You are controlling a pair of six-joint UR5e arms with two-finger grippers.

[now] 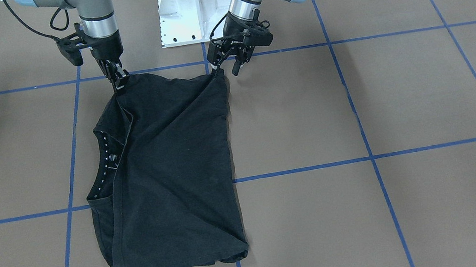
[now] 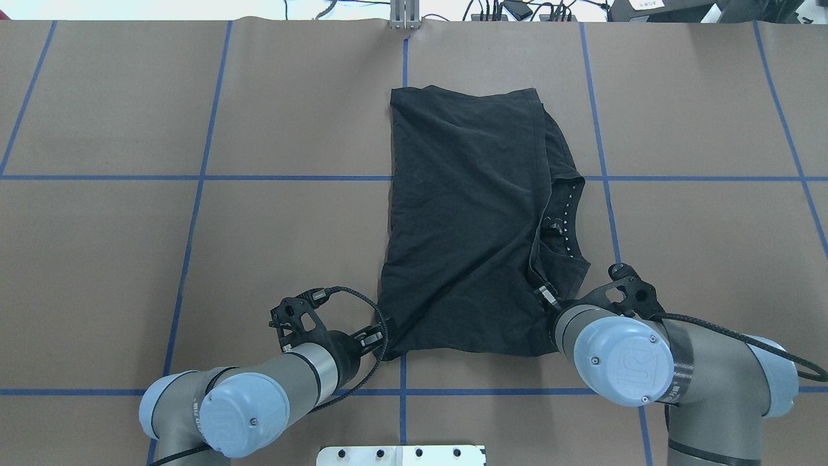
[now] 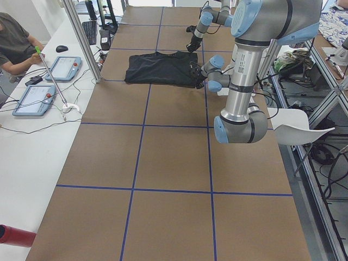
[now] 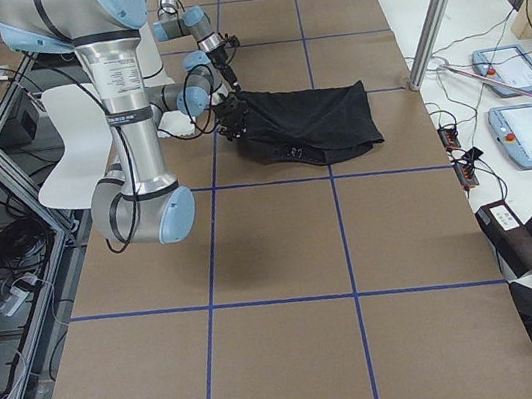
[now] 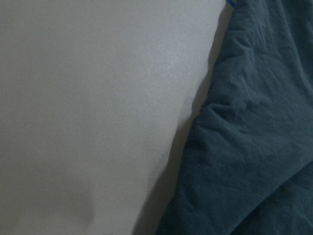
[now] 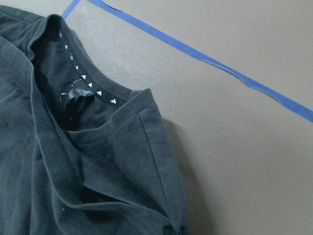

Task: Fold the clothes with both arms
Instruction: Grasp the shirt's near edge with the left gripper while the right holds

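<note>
Where the surface (image 2: 194, 259) meets the robot's edge, both tools sit low at the near corners of the black T-shirt (image 2: 466, 220). Right tool (image 1: 119, 86) — jaws together, pinching a peak of cloth at the near right corner, beside the neckline (image 6: 93, 93) with its row of small white marks. Left tool (image 1: 225, 71) — jaws apart in the front-facing view, one finger touching the near left corner, nothing clamped. Beyond them the garment lies flat with one side folded over the other and its graphic hidden. It runs from close to the robot's edge toward the far edge, a little to the robot's right of the middle. Handling, as a judgement: a light, limp knit with no stiffness, likely to sag between two holds and slip from a shallow pinch. Corners and hemmed edges, where layers stack, offer the surest hold; all layers should be taken together and both corners lifted evenly.
</note>
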